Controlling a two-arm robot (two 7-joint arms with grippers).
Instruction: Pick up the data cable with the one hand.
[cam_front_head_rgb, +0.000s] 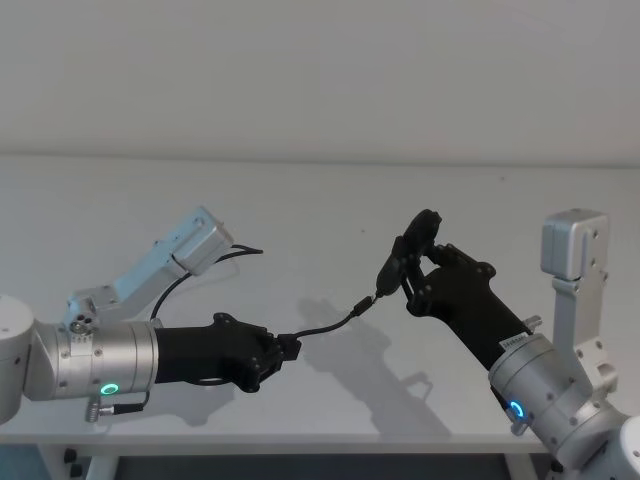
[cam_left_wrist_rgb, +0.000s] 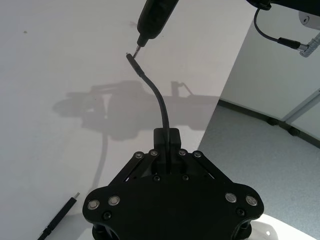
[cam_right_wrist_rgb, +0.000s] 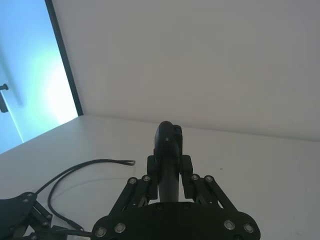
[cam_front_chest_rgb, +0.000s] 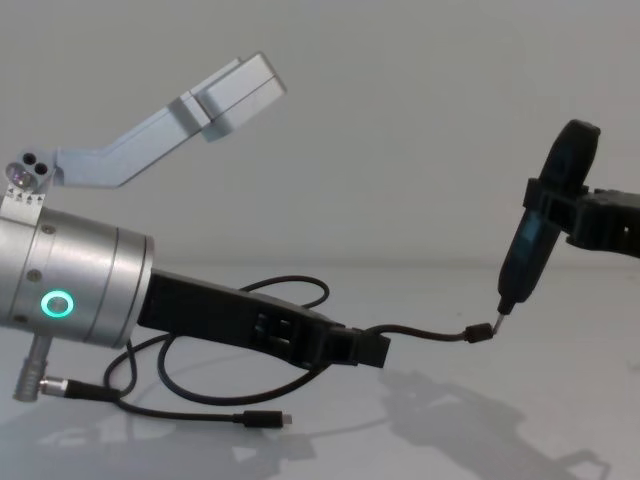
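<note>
Data cable (cam_front_chest_rgb: 420, 331) gripped near one end by left gripper (cam_front_head_rgb: 283, 352), raised off the desk (cam_front_head_rgb: 300, 200).
Left jaws are closed on the cable; its free plug meets the tip of a black device (cam_front_chest_rgb: 535, 232) clamped in the right gripper (cam_front_head_rgb: 408, 285). Remaining cable loops trail on the desk toward its left edge. Next move: lift higher until the loops clear.

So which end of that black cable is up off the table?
The plug beside the right gripper's black device; the silver-tipped plug lies on the table.
</note>
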